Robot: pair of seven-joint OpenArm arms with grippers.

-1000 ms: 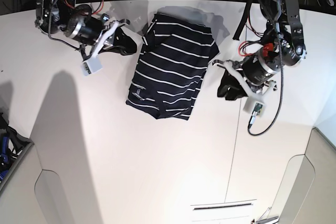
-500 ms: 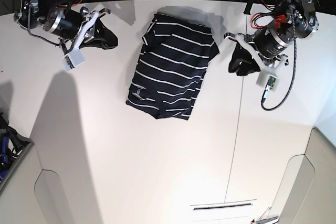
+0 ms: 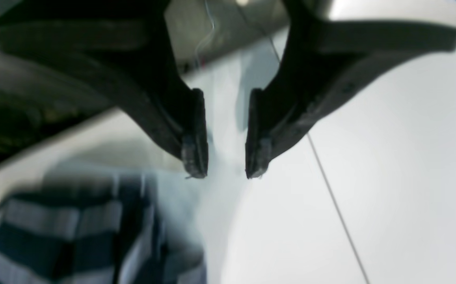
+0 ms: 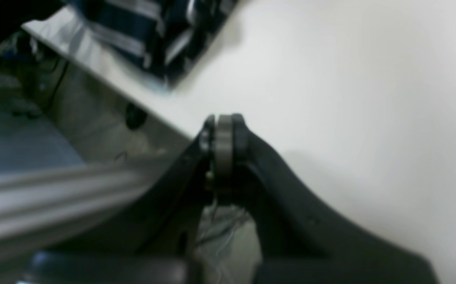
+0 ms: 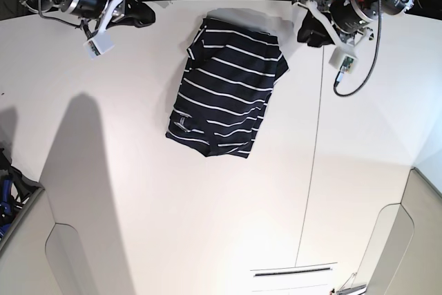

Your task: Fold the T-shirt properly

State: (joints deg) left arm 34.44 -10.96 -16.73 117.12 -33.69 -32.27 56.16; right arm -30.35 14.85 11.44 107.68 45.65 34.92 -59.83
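The T-shirt, dark navy with thin white stripes, lies folded into a rough rectangle on the white table, a small pale label near its lower left corner. My left gripper hangs near the table's far edge, right of the shirt and apart from it. In the left wrist view its fingertips stand open with nothing between them, the T-shirt blurred at lower left. My right gripper is at the far edge, left of the shirt. It is shut and empty, the T-shirt beyond it.
A thin seam runs down the table right of the shirt. The table's far edge drops off to a dark area with cables. A dark bin with blue items sits at the left border.
Both arms have drawn back toward the table's far edge, away from the shirt. The shirt has not moved, and neither gripper's opening has changed.
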